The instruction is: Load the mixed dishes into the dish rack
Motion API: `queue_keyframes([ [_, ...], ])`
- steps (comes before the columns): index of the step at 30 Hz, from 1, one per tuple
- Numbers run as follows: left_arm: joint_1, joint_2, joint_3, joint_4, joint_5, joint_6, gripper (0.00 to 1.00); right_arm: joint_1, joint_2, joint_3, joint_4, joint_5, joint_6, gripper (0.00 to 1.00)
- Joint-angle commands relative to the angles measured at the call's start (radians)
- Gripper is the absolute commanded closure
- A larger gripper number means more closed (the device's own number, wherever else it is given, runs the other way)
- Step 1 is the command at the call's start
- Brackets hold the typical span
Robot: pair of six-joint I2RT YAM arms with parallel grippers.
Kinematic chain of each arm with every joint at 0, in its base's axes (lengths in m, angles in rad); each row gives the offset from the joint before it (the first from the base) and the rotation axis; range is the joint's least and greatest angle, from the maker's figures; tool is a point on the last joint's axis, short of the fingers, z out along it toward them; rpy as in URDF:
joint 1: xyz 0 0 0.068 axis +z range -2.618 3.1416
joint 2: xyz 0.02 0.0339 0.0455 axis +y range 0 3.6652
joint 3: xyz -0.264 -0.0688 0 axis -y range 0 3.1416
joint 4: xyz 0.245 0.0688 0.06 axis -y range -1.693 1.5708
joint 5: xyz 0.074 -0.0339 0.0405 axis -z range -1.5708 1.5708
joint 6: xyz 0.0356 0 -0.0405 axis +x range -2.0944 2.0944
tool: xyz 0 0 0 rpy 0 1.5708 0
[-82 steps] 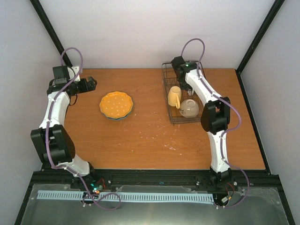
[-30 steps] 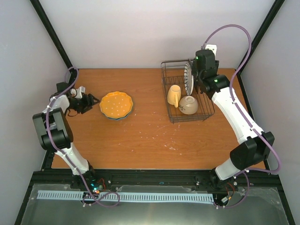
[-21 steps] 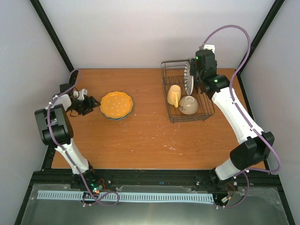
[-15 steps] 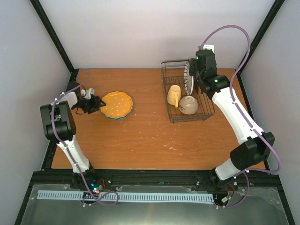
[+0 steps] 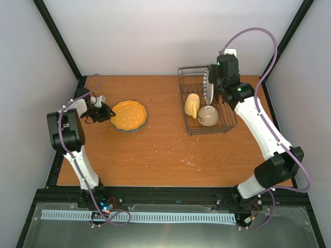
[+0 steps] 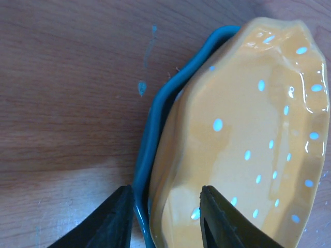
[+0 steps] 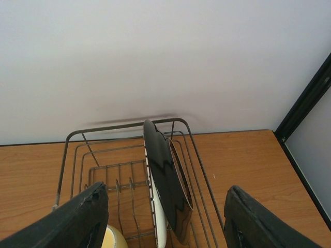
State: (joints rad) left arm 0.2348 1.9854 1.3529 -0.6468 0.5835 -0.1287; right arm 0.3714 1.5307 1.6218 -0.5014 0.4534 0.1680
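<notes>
The dotted orange-yellow plate (image 5: 128, 114) (image 6: 248, 129) lies on the blue plate (image 5: 126, 129) (image 6: 155, 129) at the table's left. My left gripper (image 5: 106, 112) (image 6: 165, 191) is closing on their left rims, one finger outside the blue rim and the other on the orange plate. The dish rack (image 5: 227, 121) (image 7: 67, 150) holds the yellow mug (image 5: 192, 105) (image 7: 114, 240), the cream bowl (image 5: 208, 117) and two upright plates, a black-and-white striped plate (image 5: 208, 85) (image 7: 165, 181) and a dark-rimmed plate (image 7: 181, 178). My right gripper (image 5: 216, 88) (image 7: 166, 191) hangs open above them, touching nothing.
The rack stands at the back right, close to the white back wall. Black frame posts rise at both back corners, and the left table edge lies just behind my left gripper. Bare wood lies between the plates and the rack.
My left gripper slid right to the stacked plates and its jaws narrowed onto their rims. Earlier the right arm rose out of the rack, leaving a plate upright; it has since stayed still.
</notes>
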Motion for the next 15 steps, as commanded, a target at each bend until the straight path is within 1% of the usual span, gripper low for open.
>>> queue_keyframes([
  [1,-0.003,0.024,0.028,0.005,-0.009,0.024,0.66,0.000,-0.011,0.009,0.002,-0.007,-0.006,0.39],
  [5,-0.003,0.031,0.029,0.004,-0.008,0.029,0.76,-0.001,-0.008,0.013,0.001,-0.012,-0.006,0.39],
  [12,-0.003,0.035,0.051,-0.015,-0.011,0.046,0.99,-0.001,-0.003,0.015,-0.004,-0.026,-0.005,0.39],
  [15,-0.003,0.030,0.061,-0.025,-0.008,0.049,0.99,0.001,-0.002,0.013,-0.005,-0.035,-0.005,0.40],
])
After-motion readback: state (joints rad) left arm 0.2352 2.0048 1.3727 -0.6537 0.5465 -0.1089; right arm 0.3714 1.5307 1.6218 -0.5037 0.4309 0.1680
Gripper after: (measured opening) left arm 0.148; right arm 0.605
